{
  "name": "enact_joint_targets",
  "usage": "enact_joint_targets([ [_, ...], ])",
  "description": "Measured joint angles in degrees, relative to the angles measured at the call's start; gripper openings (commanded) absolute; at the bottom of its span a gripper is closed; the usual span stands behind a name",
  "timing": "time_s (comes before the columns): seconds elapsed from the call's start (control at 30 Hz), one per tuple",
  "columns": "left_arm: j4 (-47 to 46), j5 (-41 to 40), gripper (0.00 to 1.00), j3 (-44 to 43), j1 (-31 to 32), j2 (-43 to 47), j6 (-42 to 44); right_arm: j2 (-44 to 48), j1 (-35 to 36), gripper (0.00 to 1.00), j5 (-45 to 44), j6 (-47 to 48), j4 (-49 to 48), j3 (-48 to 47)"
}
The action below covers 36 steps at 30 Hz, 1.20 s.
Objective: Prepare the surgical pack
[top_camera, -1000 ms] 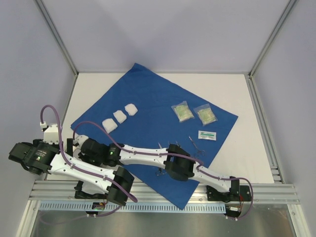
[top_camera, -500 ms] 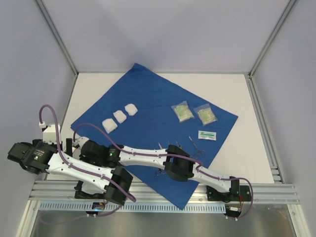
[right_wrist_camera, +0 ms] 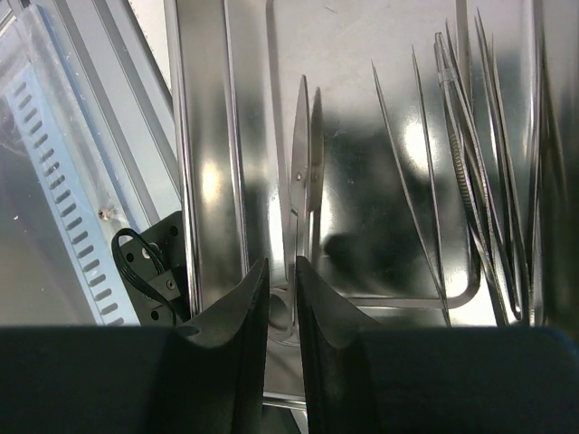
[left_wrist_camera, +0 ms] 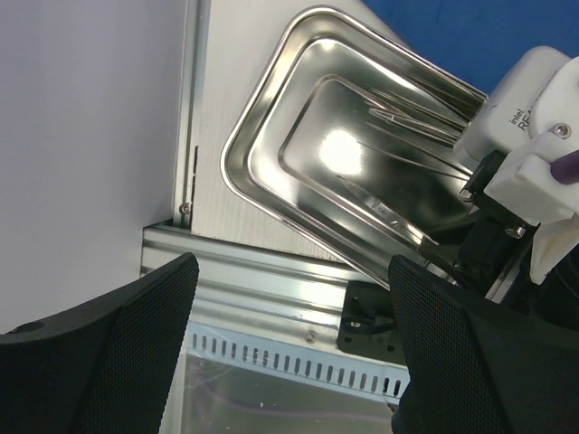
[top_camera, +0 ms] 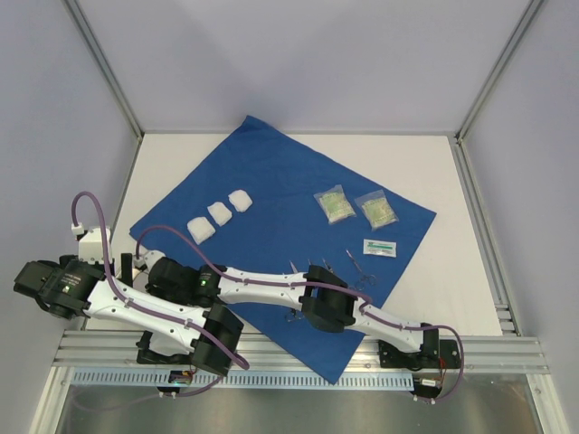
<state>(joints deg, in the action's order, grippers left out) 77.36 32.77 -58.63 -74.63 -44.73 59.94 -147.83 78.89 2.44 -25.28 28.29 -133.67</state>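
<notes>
Now — right fingers [right_wrist_camera: 237, 348] perhaps looser

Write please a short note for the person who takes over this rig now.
Left gripper: open, empty, near the steel tray.
Right gripper: jaws almost together at the scissors handle inside the tray; grip unclear.
Blue drape: spread flat, gauze and packets on it.
Done: drape laid out. Left: probably wrapping; drape not yet folded.
</notes>
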Motion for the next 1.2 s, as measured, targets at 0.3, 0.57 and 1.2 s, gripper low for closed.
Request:
enact_joint_targets([
  [0.3,0.0,0.0,0.95,0.0,0.0,0.0,0.0,0.0,0.0,0.22,0.7,0.0,0.0,0.0],
  [0.57,0.0,0.0,0.95,0.0,0.0,0.0,0.0,4.7,-1.5,0.26,2.0,-0.6,-1.1,7.4],
  [1.2,0.0,0.3,0.95,-0.2,0.0,1.0,1.2,51.3,-9.5,0.53,-15.1,-1.2,8.7,60.7],
])
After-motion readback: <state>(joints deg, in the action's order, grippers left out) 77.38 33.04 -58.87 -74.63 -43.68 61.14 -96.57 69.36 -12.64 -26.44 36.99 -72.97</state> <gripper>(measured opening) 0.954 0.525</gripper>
